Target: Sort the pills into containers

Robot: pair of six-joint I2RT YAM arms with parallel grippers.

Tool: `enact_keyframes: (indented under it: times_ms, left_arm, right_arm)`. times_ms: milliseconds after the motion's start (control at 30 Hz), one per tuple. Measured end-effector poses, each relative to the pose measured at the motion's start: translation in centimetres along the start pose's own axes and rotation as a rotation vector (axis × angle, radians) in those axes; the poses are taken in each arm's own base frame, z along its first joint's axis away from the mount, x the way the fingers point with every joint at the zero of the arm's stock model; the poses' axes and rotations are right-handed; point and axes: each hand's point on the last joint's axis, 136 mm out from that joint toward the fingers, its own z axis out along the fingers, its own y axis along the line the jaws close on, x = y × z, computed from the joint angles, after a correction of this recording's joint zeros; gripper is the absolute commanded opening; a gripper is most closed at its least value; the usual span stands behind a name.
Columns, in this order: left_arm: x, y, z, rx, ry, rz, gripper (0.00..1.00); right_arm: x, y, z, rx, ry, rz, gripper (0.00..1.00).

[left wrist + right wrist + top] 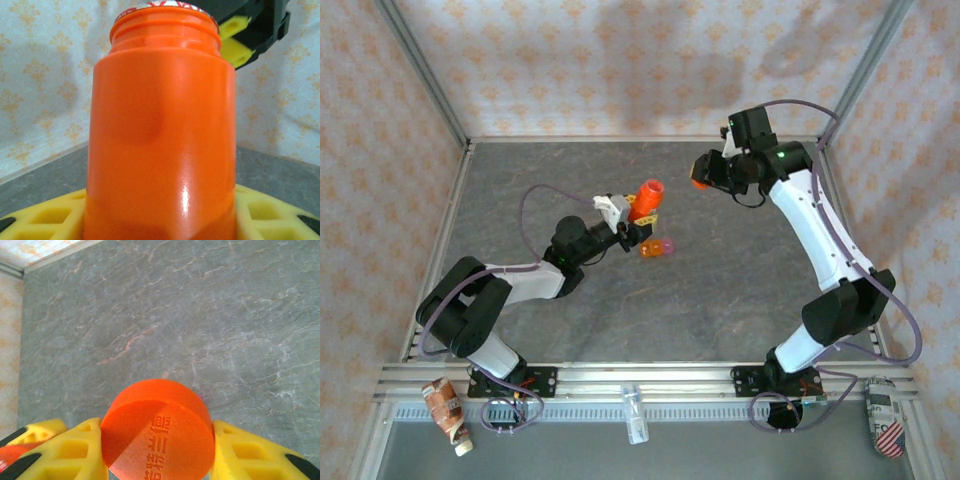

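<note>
Top external: left gripper (pixel 636 214) is clamped on the orange bottle (pixel 647 193), which is uncapped, at mid-table (pixel 720 300). Right gripper (pixel 704 180) pinches the cap (pixel 699 184) toward the far right corner. Containers (pixel 658 247) sit just beside the bottle. Opening looks done; pouring and sorting remain.

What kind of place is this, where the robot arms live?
Most likely a robot test booth, not a home. The left arm and right arm are bolted to a metal rail at the edge of a grey table, and patterned walls on a metal frame close it in.
</note>
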Motion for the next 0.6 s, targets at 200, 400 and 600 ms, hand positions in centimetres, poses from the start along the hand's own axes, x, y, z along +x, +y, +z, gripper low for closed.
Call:
enact_keyframes:
  times_ms: [200, 400, 600]
  left_arm:
    - [1.4, 0.1, 0.0, -0.002, 0.031, -0.003, 0.0]
    - [1.6, 0.0, 0.0, 0.002, 0.033, 0.011, 0.0]
    - [1.6, -0.1, 0.0, 0.011, 0.034, 0.015, 0.0]
  right_arm:
    - [0.7, 1.3, -0.8, -0.053, 0.034, -0.035, 0.36]
    - [1.6, 3.4, -1.8, -0.137, 0.076, -0.09, 0.35]
    - [2.5, 5.2, -2.8, -0.219, 0.116, -0.159, 0.35]
